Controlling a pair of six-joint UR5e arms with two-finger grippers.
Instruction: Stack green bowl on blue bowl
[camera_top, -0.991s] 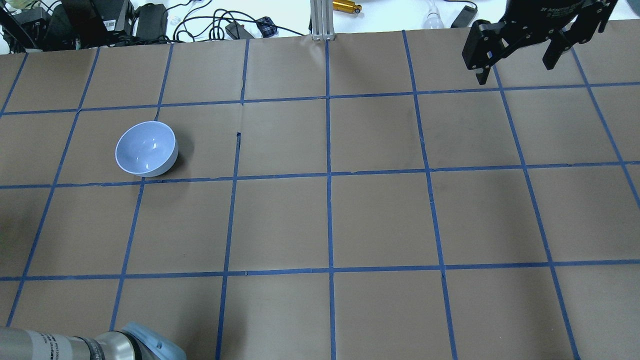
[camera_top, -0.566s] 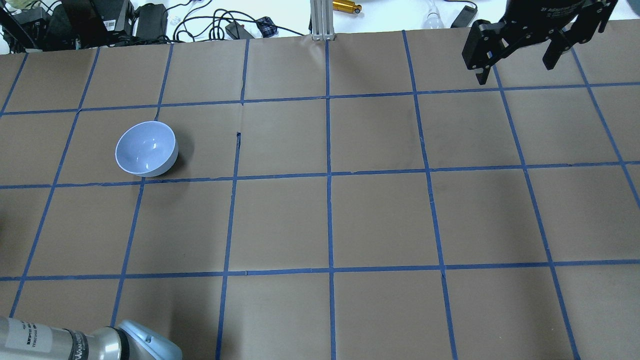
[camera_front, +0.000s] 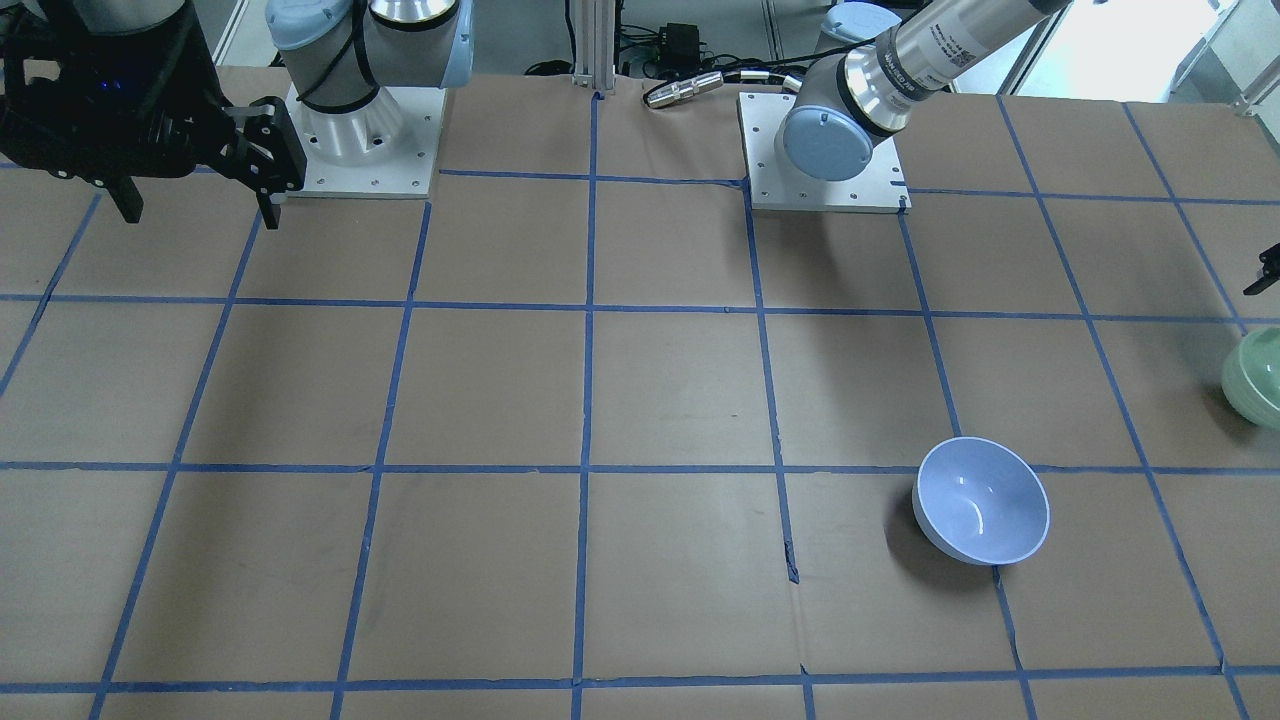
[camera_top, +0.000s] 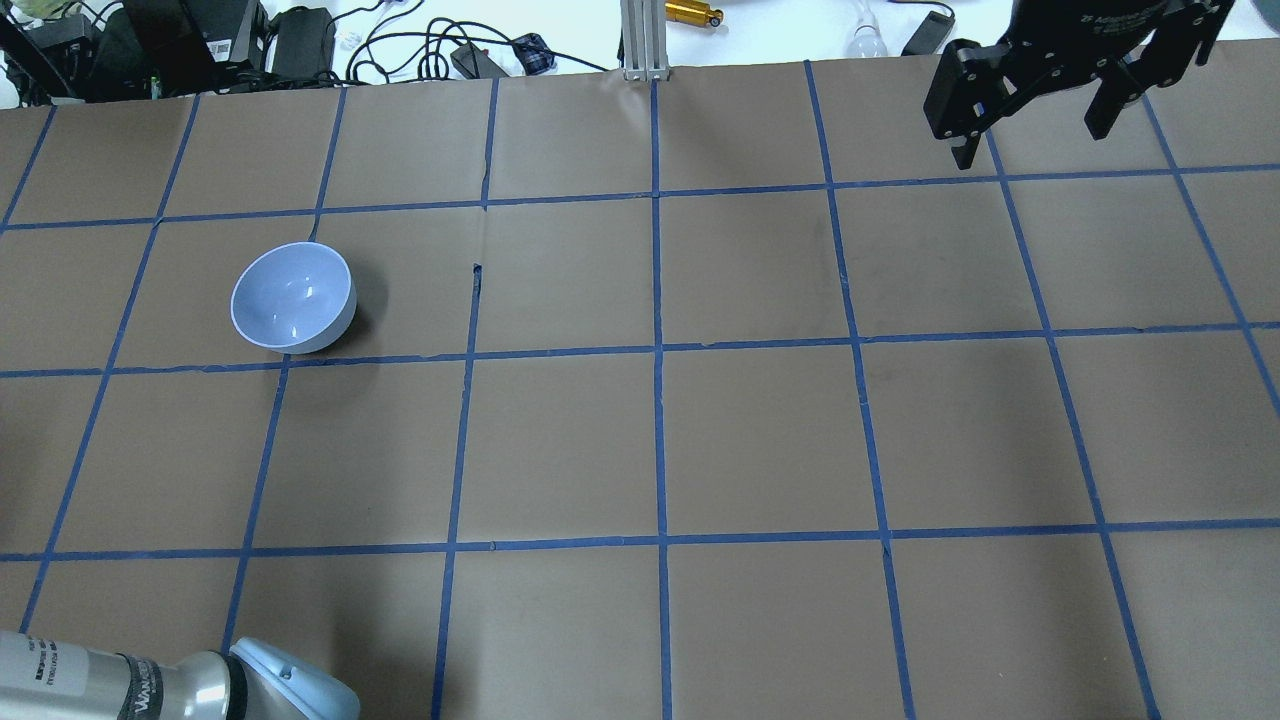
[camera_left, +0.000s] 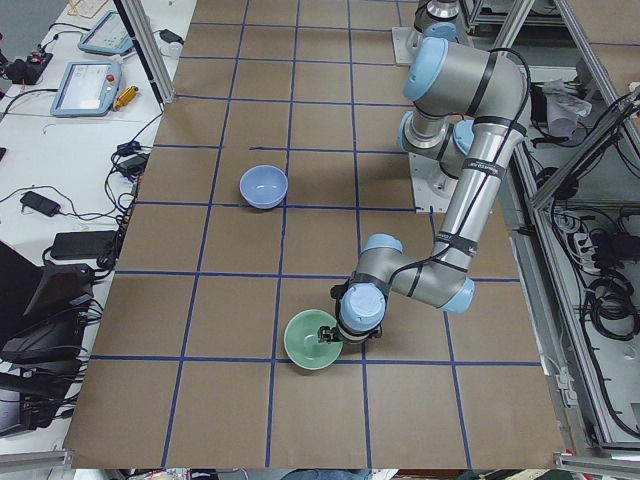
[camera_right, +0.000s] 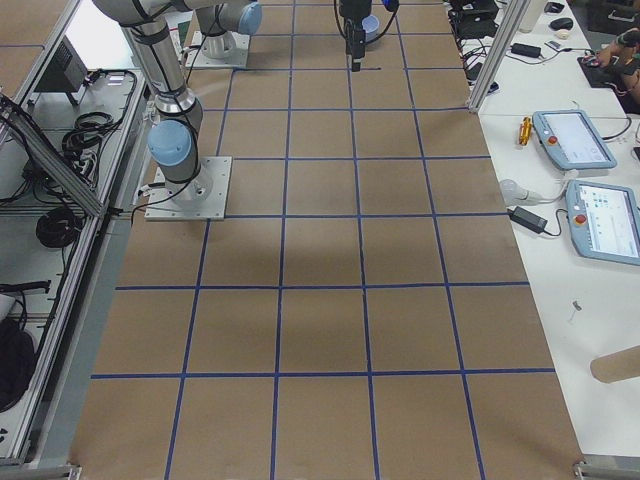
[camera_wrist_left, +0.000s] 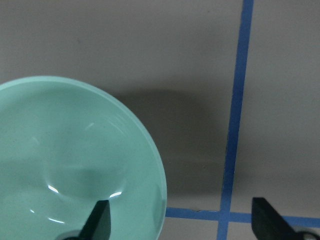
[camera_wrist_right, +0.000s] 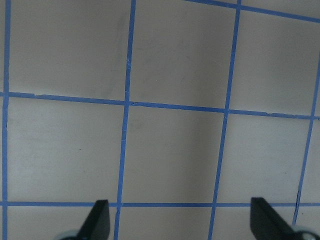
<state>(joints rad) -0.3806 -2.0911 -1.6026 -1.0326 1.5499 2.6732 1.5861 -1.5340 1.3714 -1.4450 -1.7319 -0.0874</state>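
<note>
The green bowl (camera_wrist_left: 75, 160) sits upright near the table's left end, also seen in the exterior left view (camera_left: 312, 340) and at the front-facing view's right edge (camera_front: 1258, 380). My left gripper (camera_wrist_left: 182, 222) is open and low over the bowl's rim, one finger above the inside and the other outside it; it also shows in the exterior left view (camera_left: 328, 335). The blue bowl (camera_top: 293, 297) stands upright and empty, apart from the green one (camera_front: 982, 500). My right gripper (camera_top: 1030, 135) is open and empty, high over the far right of the table (camera_front: 200, 210).
Brown paper with a blue tape grid (camera_top: 660, 350) covers the table. Cables and boxes (camera_top: 200, 40) lie beyond its far edge, and a metal post (camera_top: 640, 40) stands at the far middle. The arm bases (camera_front: 360, 150) stand on white plates.
My left arm's elbow has slid a little up and left at the bottom of the overhead view. The blue bowl and the right arm have not moved.
</note>
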